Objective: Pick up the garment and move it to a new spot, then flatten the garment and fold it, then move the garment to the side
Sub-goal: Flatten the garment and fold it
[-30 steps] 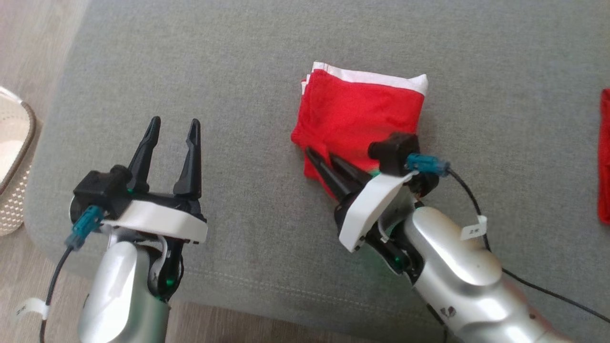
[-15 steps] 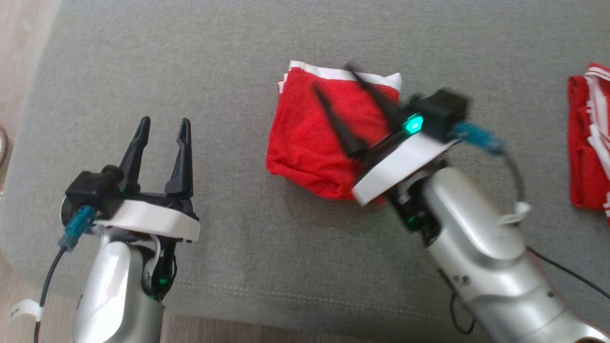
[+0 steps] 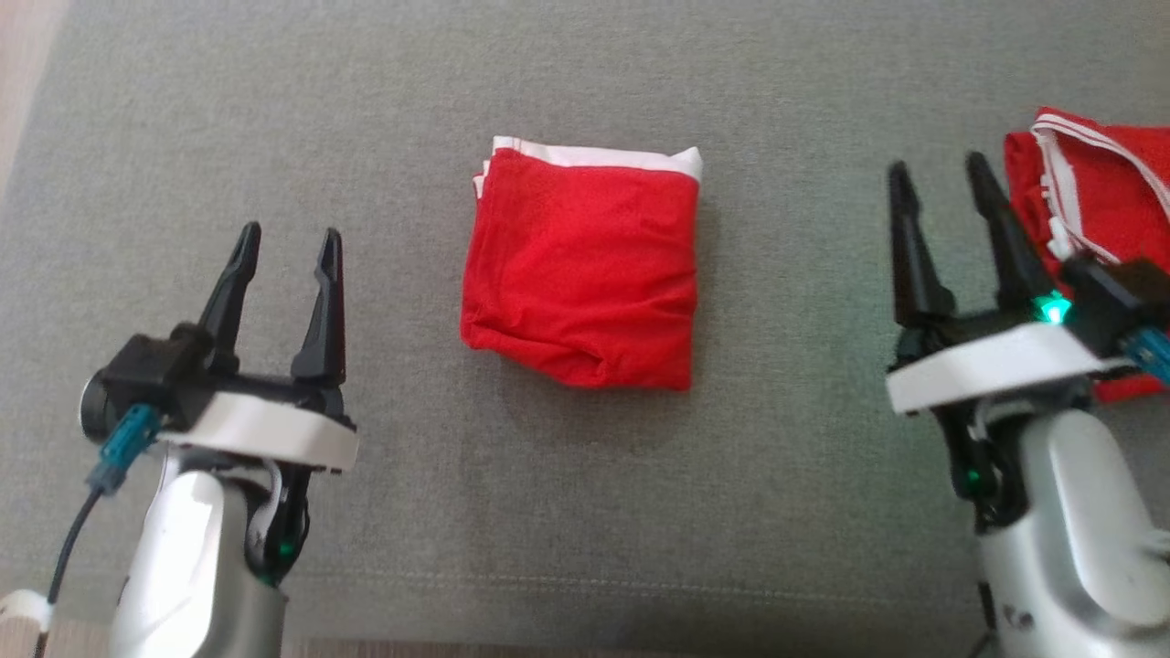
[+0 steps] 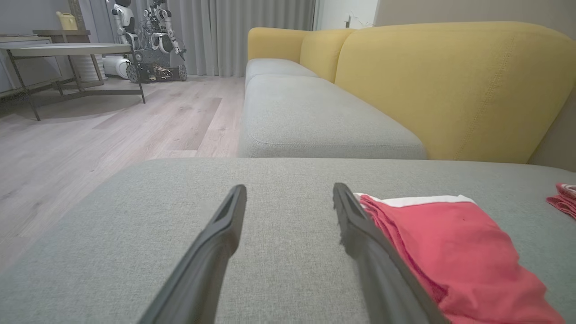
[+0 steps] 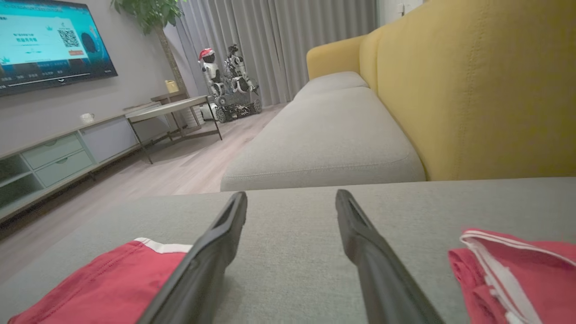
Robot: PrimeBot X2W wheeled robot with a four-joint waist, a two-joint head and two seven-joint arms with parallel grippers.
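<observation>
A red garment [image 3: 585,265] with a white band along its far edge lies folded into a square in the middle of the grey cushion [image 3: 548,484]. It also shows at the lower right of the left wrist view [image 4: 454,243] and the lower left of the right wrist view [image 5: 103,283]. My left gripper [image 3: 285,247] hovers open to the garment's left, with nothing between its fingers. My right gripper [image 3: 941,183] stands open to the garment's right, well apart from it and empty.
A second red garment with white stripes [image 3: 1097,192] lies folded at the cushion's right, just beyond my right gripper, also seen in the right wrist view [image 5: 513,274]. A yellow sofa back [image 4: 450,85] rises behind the cushions. Wooden floor [image 4: 90,130] lies to the left.
My right gripper has let go of the folded garment, opened and drawn back to the right. The head camera has turned right, bringing the second garment further into view. The left arm has held still.
</observation>
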